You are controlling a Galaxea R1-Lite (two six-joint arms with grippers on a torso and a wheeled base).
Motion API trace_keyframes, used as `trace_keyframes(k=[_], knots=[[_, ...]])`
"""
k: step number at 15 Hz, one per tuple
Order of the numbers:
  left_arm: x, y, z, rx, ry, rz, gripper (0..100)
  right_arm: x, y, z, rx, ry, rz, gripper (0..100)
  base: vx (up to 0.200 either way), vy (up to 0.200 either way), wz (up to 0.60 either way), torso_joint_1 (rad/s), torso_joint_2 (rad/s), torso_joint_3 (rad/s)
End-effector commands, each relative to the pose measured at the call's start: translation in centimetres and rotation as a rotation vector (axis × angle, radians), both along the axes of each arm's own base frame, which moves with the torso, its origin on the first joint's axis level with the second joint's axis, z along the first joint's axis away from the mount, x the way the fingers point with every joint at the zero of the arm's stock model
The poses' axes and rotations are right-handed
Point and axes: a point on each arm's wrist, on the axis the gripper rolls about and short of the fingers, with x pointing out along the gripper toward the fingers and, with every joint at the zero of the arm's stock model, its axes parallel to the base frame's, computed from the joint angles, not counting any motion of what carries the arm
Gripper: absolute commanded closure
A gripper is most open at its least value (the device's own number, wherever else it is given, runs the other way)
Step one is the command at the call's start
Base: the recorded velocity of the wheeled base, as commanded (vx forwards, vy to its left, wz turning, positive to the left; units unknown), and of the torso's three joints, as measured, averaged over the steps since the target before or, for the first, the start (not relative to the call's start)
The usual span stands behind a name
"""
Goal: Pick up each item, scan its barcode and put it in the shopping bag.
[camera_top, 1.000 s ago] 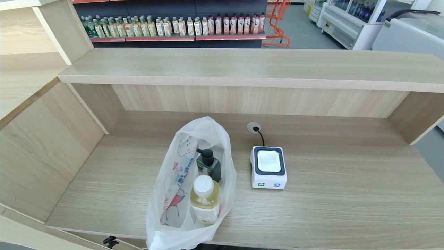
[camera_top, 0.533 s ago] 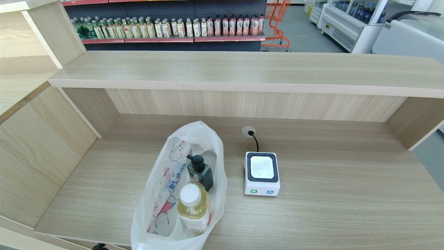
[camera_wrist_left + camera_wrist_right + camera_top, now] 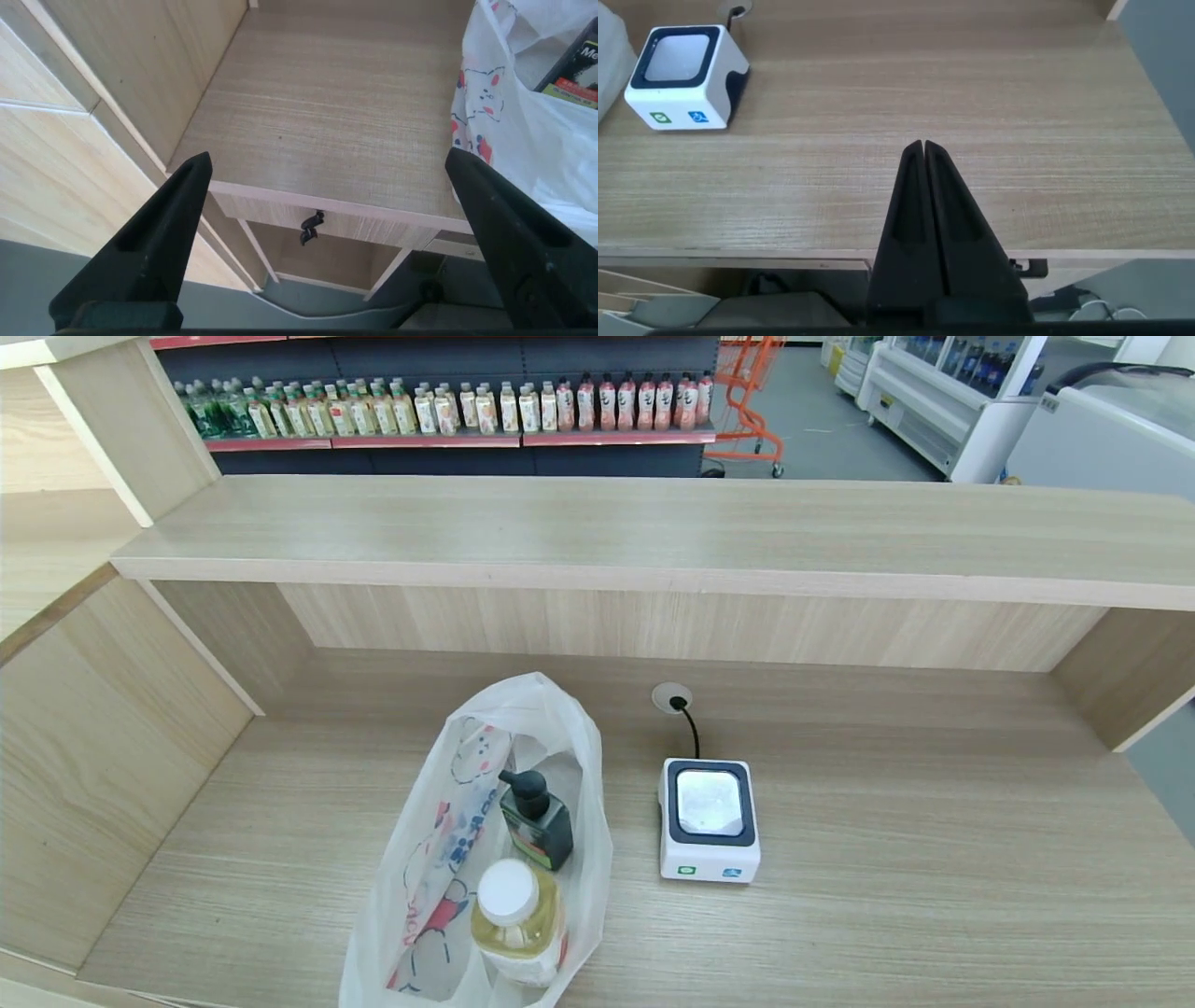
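Note:
A thin white shopping bag with a cartoon print stands open on the wooden counter at the front left. Inside it stand a dark pump bottle and a yellow drink bottle with a white cap. Right of the bag sits the white barcode scanner with its glass window facing up; the same scanner appears in the right wrist view. My left gripper is open, held back off the counter's front edge beside the bag. My right gripper is shut, empty, above the counter's front right.
The scanner's black cable runs back into a round grommet. A raised ledge walls the back, and side panels close the left and right. A small black handle hangs under the counter front.
The head view has shifted, so bag and scanner sit lower and further left in the picture. Nothing on the counter has itself moved.

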Motion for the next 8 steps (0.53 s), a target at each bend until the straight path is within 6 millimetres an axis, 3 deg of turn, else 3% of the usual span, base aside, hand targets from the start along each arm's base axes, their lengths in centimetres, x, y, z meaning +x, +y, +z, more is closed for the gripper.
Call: trace_keyframes(k=[1, 8], knots=[[0.0, 0.0, 0.0, 0.0, 0.0, 0.001, 0, 0.02, 0.0, 0.0, 0.0, 0.003, -0.002, 100, 0.0, 0.0, 0.0, 0.0, 0.0, 0.0], [0.0, 0.0, 0.0, 0.0, 0.0, 0.001, 0, 0.02, 0.0, -0.02, -0.03, 0.006, -0.002, 100, 0.0, 0.0, 0.0, 0.0, 0.0, 0.0]])
